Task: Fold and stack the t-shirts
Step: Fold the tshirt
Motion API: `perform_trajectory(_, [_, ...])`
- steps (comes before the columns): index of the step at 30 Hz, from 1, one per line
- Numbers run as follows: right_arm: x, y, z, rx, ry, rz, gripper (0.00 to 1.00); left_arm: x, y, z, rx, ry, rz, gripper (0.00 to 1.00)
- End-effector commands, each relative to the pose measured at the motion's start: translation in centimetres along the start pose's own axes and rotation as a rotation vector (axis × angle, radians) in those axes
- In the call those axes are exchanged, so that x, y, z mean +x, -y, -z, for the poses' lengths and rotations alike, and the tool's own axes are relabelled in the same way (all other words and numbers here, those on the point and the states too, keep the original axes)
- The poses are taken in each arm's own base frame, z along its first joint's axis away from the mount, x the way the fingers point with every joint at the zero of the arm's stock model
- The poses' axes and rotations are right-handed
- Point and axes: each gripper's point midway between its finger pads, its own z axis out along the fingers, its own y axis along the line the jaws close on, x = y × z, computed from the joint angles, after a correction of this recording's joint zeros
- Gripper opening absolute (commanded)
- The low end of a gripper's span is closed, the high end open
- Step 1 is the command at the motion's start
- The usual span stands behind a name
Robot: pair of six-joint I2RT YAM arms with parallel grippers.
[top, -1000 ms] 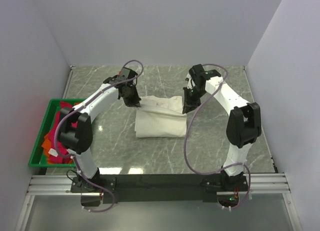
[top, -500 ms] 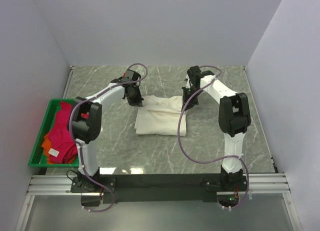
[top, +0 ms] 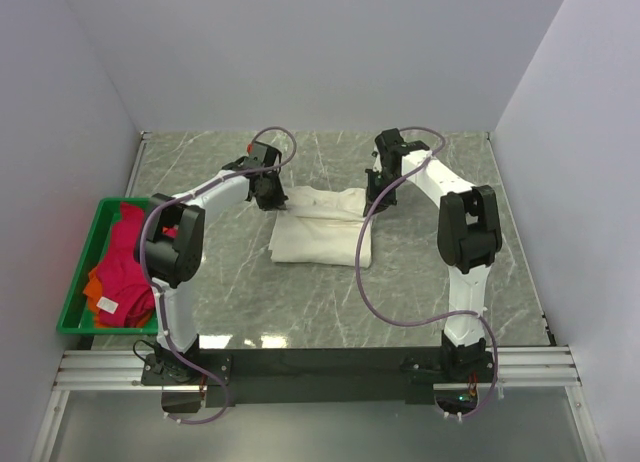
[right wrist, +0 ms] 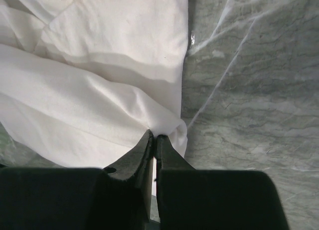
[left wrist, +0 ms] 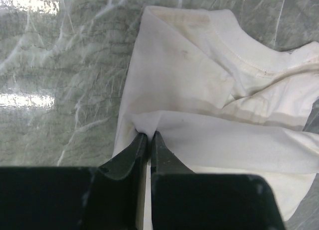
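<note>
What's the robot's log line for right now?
step: folding | left gripper: shut on cream t-shirt | right gripper: shut on cream t-shirt | green crate: pink t-shirt, orange t-shirt

Bright, even overhead light gives only soft shadows. White glare streaks the glossy table left of the left hand. By the right hand the cream t-shirt nearly washes out. Each hand's near body is black, underexposed and slightly soft.

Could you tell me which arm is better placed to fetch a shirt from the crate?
Probably left: the green crate lies nearer the left gripper; the right gripper is beyond the cream t-shirt.
</note>
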Motion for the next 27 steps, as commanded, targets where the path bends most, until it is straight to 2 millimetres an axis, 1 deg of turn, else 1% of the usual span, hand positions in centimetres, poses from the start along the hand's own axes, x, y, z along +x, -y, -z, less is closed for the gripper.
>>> perform_trajectory(1, [-3.7, -0.6, 2.1, -0.027, 0.138, -0.01, 0.0, -2.4, 1.0, 1.0, 0.037, 0.094, 0.006, 0.01])
perform_trajectory(3, [-4.0, -0.9, 2.0, -0.038, 0.146, -0.013, 0.0, -2.5, 1.0, 0.9, 0.043, 0.103, 0.013, 0.01])
perform_trajectory(5, [-4.0, -0.9, 2.0, -0.048, 0.16, -0.017, 0.0, -3.2, 0.8, 1.1, 0.03, 0.14, 0.016, 0.01])
perform_trajectory(6, [-4.2, -1.2, 2.4, -0.061, 0.181, -0.012, 0.0, -3.5, 0.9, 1.5, 0.041, 0.162, 0.017, 0.01])
perform_trajectory(7, [-4.7, -1.5, 2.5, -0.075, 0.206, -0.003, 0.0, -3.7, 1.0, 1.7, 0.047, 0.177, 0.019, 0.01])
perform_trajectory(10, [-5.2, -1.7, 2.5, -0.086, 0.234, -0.003, 0.0, -4.0, 1.0, 1.9, 0.054, 0.205, 0.029, 0.01])
perform_trajectory(12, [-5.4, -1.8, 1.9, -0.091, 0.231, -0.005, 0.02, -3.8, 0.8, 1.6, 0.05, 0.199, 0.034, 0.01])
perform_trajectory(13, [-5.6, -1.7, 1.8, -0.09, 0.234, -0.008, 0.04, -3.7, 0.8, 1.4, 0.049, 0.196, 0.035, 0.03])
perform_trajectory(14, [-5.7, -1.7, 1.4, -0.09, 0.234, -0.011, 0.06, -3.6, 0.8, 1.0, 0.042, 0.188, 0.031, 0.03])
perform_trajectory(17, [-6.6, -1.8, 1.1, -0.097, 0.252, -0.006, 0.1, -4.1, 0.5, 0.8, 0.028, 0.21, 0.034, 0.04])
perform_trajectory(18, [-6.8, -1.7, 0.8, -0.094, 0.252, -0.003, 0.12, -4.1, 0.4, 0.7, 0.025, 0.215, 0.035, 0.06])
perform_trajectory(20, [-7.5, -1.9, 0.9, -0.1, 0.272, 0.009, 0.18, -4.7, 0.4, 0.9, 0.021, 0.241, 0.042, 0.12])
perform_trajectory(21, [-8.0, -2.1, 1.1, -0.1, 0.288, 0.013, 0.22, -5.0, 0.5, 1.4, 0.026, 0.255, 0.044, 0.15])
perform_trajectory(22, [-8.2, -2.2, 1.3, -0.101, 0.299, 0.017, 0.28, -5.4, 0.5, 1.7, 0.021, 0.272, 0.054, 0.25])
perform_trajectory(23, [-8.7, -2.4, 1.8, -0.106, 0.317, 0.023, 0.3, -5.5, 0.5, 1.9, 0.021, 0.283, 0.058, 0.3])
perform_trajectory(24, [-9.4, -2.8, 3.0, -0.116, 0.36, 0.033, 0.33, -6.0, 0.8, 2.9, 0.03, 0.309, 0.064, 0.36])
perform_trajectory(25, [-9.3, -2.8, 3.3, -0.118, 0.372, 0.039, 0.37, -6.4, 0.7, 3.4, 0.027, 0.33, 0.076, 0.45])
perform_trajectory(26, [-9.5, -3.3, 5.0, -0.133, 0.415, 0.055, 0.38, -6.4, 0.4, 3.8, 0.021, 0.343, 0.081, 0.5])
perform_trajectory(27, [-10.0, -3.8, 5.9, -0.151, 0.458, 0.074, 0.39, -7.2, 0.8, 5.3, 0.036, 0.38, 0.092, 0.56])
